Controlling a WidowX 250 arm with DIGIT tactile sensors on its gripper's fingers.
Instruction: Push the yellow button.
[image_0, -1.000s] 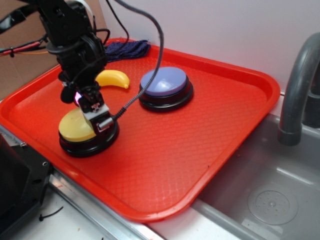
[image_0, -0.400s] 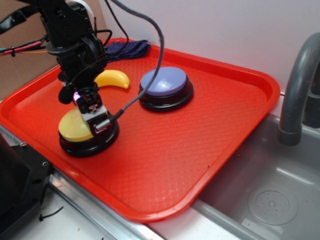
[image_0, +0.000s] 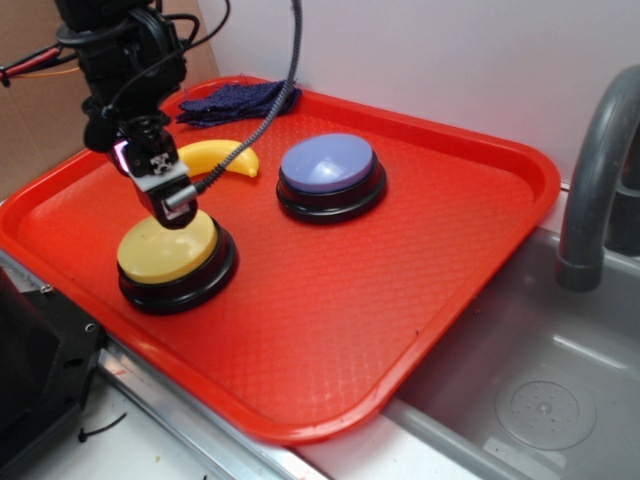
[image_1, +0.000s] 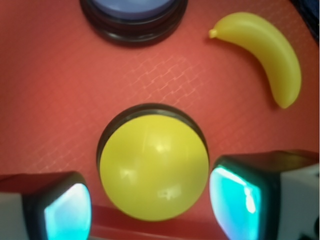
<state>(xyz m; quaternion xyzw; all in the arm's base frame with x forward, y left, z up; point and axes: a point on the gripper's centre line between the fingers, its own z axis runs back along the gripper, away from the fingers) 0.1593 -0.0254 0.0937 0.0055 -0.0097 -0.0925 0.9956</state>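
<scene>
Red tray (image_0: 480, 200) holds two buttons; spread gripper (image_0: 163, 192) above the yellow button (image_0: 168, 250).

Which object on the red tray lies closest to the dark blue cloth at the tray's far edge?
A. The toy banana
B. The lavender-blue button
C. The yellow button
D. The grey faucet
A: in the exterior view the toy banana lies just in front of the dark blue cloth, nearer than either button.

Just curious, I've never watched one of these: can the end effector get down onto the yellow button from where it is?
Probably yes: the end effector hangs just above the yellow button, nothing between them.
</scene>
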